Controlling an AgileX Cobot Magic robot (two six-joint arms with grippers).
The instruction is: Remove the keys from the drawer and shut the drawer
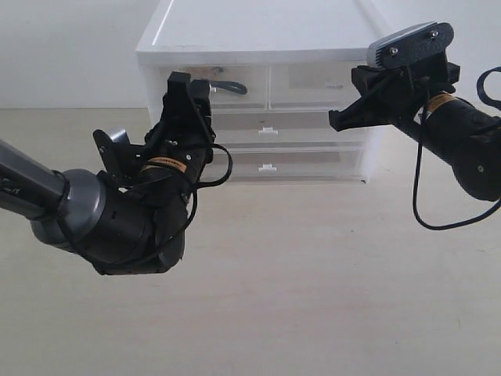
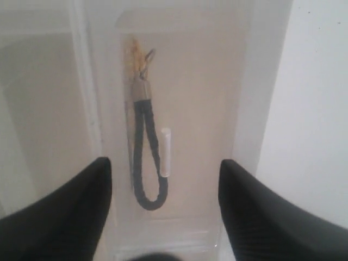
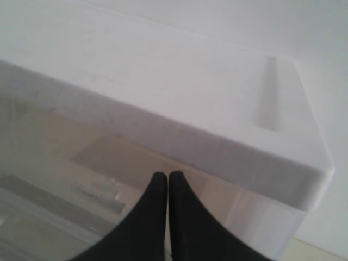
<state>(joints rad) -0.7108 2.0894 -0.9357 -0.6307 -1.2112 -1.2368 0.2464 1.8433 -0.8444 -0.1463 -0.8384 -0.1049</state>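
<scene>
Hovering at drawer [image 2: 217,98], left gripper [image 2: 164,166] jaws wide, empty. Keys [image 2: 145,163] inside drawer, straight ahead between jaws; strap's long axis runs away from jaws, loop end nearest, rings farthest. Right gripper [image 3: 167,179] jaws pressed together, well apart; left arm nearer.

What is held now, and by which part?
Nothing is held. The left jaws stand open and the right jaws shut, both empty; the gold-ringed keys with a black braided strap lie inside the translucent white plastic drawer.

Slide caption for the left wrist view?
Left end effector open before translucent drawer; keys with black braided strap visible beside the white tab handle.
</scene>
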